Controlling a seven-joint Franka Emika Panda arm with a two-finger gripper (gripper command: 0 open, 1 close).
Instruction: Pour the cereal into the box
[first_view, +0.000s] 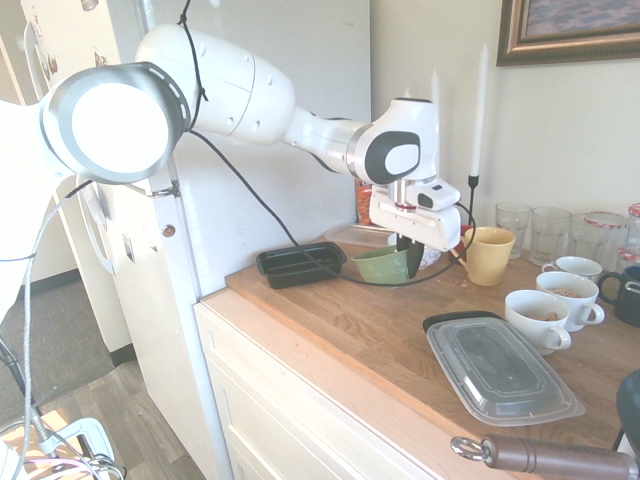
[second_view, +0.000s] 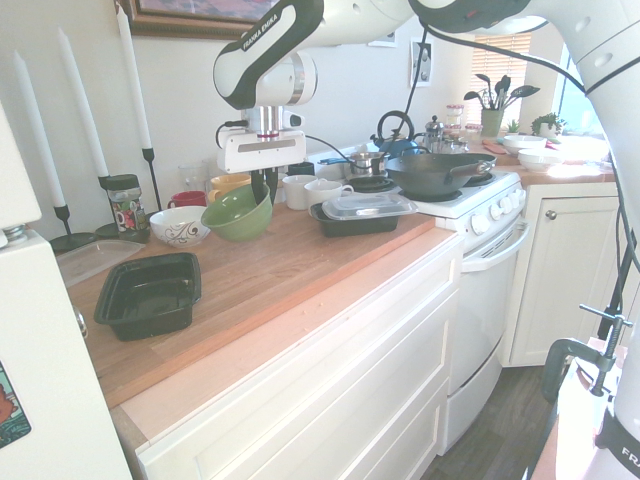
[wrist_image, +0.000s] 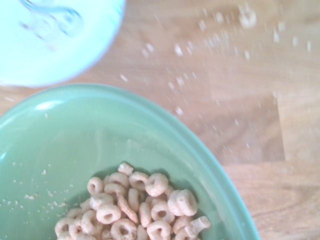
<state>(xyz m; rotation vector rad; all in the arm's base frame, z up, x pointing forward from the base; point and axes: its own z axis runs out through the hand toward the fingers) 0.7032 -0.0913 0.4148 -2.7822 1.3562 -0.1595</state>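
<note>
The cereal (wrist_image: 135, 205) is a small heap of tan rings in the bottom of a green bowl (wrist_image: 100, 135). The bowl (first_view: 385, 265) (second_view: 237, 213) is at counter level on the wooden worktop, a little to the side of the box. My gripper (first_view: 408, 250) (second_view: 265, 185) comes down from above and is shut on the bowl's rim, on the side away from the box. The box (first_view: 300, 264) (second_view: 150, 293), a shallow black tray, lies empty near the worktop's end by the white fridge.
A white patterned bowl (second_view: 180, 226) (wrist_image: 55, 35) stands just behind the green one. A yellow mug (first_view: 488, 255), white cups (first_view: 540, 320) and a container with a clear lid (first_view: 500, 370) stand further along. Candlesticks (second_view: 150, 160) line the wall. Crumbs (wrist_image: 200, 45) dot the wood.
</note>
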